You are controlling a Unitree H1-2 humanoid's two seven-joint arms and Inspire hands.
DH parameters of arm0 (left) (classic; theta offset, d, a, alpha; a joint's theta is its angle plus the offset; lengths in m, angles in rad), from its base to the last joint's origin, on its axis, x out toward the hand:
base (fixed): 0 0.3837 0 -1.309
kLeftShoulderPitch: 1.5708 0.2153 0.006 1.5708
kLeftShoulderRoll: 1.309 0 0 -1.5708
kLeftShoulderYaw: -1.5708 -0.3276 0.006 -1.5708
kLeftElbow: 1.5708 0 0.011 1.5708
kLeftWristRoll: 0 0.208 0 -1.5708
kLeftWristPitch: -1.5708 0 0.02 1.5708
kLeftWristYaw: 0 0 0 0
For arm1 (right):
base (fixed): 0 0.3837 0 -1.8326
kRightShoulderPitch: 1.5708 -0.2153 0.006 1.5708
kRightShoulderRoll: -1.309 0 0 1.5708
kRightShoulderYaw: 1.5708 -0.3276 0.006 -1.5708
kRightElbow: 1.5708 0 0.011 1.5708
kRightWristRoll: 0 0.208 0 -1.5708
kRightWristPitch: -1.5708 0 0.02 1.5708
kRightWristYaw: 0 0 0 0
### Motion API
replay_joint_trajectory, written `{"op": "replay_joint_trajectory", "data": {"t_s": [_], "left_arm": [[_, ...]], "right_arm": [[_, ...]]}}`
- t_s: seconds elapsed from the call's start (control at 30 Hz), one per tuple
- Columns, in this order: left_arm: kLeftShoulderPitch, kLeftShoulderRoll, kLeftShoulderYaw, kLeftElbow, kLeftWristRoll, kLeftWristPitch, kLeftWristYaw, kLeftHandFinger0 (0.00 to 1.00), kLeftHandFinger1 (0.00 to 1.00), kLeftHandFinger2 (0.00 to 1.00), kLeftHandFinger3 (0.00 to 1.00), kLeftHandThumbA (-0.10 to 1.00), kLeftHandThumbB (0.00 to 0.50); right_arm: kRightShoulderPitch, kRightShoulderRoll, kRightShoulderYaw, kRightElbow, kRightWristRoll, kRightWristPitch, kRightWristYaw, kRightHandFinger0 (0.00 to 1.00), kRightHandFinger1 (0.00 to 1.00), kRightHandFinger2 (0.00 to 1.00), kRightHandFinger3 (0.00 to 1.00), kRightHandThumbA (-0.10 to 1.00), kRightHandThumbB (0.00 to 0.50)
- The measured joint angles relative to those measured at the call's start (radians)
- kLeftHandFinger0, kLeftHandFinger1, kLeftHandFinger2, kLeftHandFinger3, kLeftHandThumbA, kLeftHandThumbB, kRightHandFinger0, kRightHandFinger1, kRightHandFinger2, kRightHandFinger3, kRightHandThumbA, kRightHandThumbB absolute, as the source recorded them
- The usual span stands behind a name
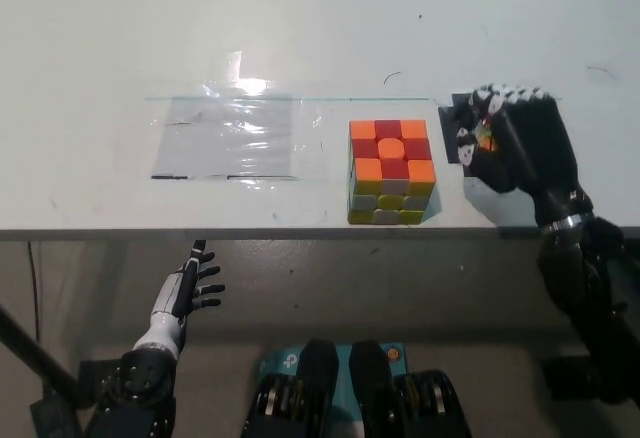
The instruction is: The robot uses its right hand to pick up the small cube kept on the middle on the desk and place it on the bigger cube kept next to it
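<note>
The bigger cube (391,170), with orange and red top tiles and yellow and white side tiles, stands on the white desk (300,28) near its front edge. Just to its right my black right hand (515,148) is shut on the small cube (487,142), of which only an orange and yellow sliver shows between the fingers. The hand hovers over a black patch (452,118) on the desk, a short gap from the big cube. My white left hand (188,293) rests open below the desk edge at the lower left.
A sheet of clear plastic film (235,138) lies taped on the desk left of the bigger cube. The desk's front edge (250,230) runs across the picture just below the cube.
</note>
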Motion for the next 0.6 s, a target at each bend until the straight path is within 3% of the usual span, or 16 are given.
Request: {"op": "replay_joint_trajectory", "data": {"t_s": [0.1,0.2,0.3,0.37,0.43,0.53,0.6], "left_arm": [[0.000,0.000,0.001,0.000,0.000,0.000,0.000,0.75,0.73,0.84,0.88,1.00,0.112],[0.000,-0.001,0.002,0.001,0.000,-0.002,0.000,0.75,0.74,0.84,0.89,1.00,0.103],[0.000,-0.001,0.002,0.005,0.000,-0.007,0.000,0.76,0.75,0.85,0.89,1.00,0.103],[0.000,0.000,0.002,0.005,0.000,-0.008,0.000,0.75,0.73,0.84,0.89,1.00,0.098],[0.000,-0.001,0.002,0.005,0.000,-0.008,0.000,0.76,0.73,0.84,0.89,1.00,0.102],[0.001,-0.001,0.002,0.005,0.000,-0.008,0.000,0.75,0.73,0.83,0.88,1.00,0.100],[0.001,-0.001,0.002,0.005,0.000,-0.009,0.000,0.75,0.74,0.83,0.87,1.00,0.094]], "right_arm": [[-0.021,0.000,-0.008,-0.023,0.000,0.007,0.020,0.00,0.18,0.50,0.09,-0.10,0.240],[-0.051,-0.001,-0.015,-0.051,0.000,0.015,0.047,0.00,0.23,0.54,0.16,-0.10,0.259],[-0.083,-0.001,-0.018,-0.062,0.000,0.015,0.063,0.00,0.26,0.56,0.22,-0.10,0.219],[-0.103,-0.001,-0.018,-0.064,-0.001,0.015,0.071,0.00,0.27,0.56,0.25,-0.10,0.277],[-0.122,-0.001,-0.017,-0.073,-0.001,0.016,0.082,0.00,0.26,0.55,0.26,-0.10,0.302],[-0.142,0.008,-0.016,-0.084,-0.001,0.017,0.098,0.00,0.31,0.59,0.31,-0.10,0.305],[-0.145,0.018,-0.014,-0.088,-0.001,0.017,0.106,0.00,0.30,0.58,0.29,-0.10,0.281]]}}
